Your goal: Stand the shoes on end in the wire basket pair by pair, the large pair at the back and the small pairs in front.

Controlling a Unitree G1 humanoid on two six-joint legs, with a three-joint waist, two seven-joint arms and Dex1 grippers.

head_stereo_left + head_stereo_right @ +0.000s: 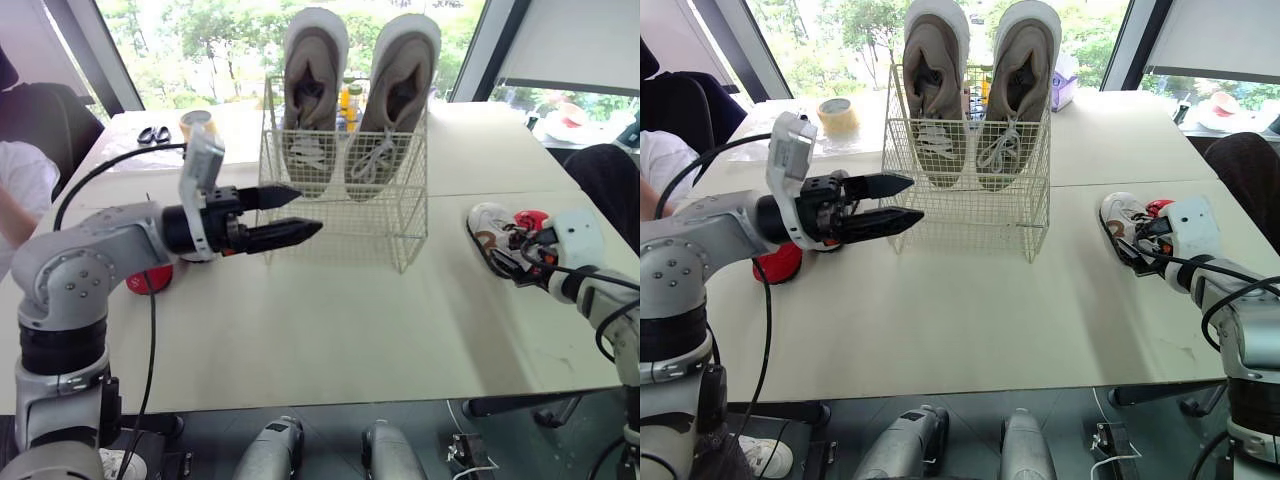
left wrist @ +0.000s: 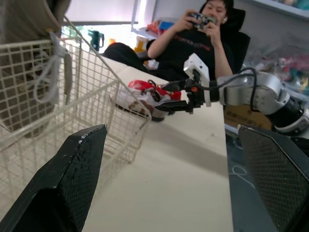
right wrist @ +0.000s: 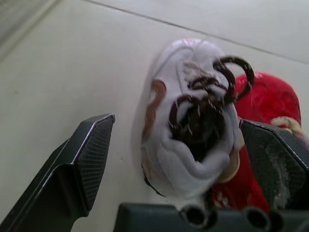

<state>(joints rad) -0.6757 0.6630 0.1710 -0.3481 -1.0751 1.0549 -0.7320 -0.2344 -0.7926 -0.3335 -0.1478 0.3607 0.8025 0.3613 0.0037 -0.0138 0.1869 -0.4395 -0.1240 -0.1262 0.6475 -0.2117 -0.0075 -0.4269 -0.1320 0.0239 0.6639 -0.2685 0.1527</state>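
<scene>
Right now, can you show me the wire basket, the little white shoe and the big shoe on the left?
wire basket (image 1: 345, 235): left eye view, on its front mesh wall.
little white shoe (image 3: 159, 145): right wrist view, on its white side.
big left shoe (image 1: 310, 60): left eye view, on its tan upper end.

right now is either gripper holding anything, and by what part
Nothing is held. The left gripper is open by the wire basket; the right gripper has its jaws open either side of the white shoe, not closed on it.

white shoe (image 3: 193, 130) lies between spread fingers (image 3: 82, 159), red shoe (image 3: 270, 101) touching it.
</scene>
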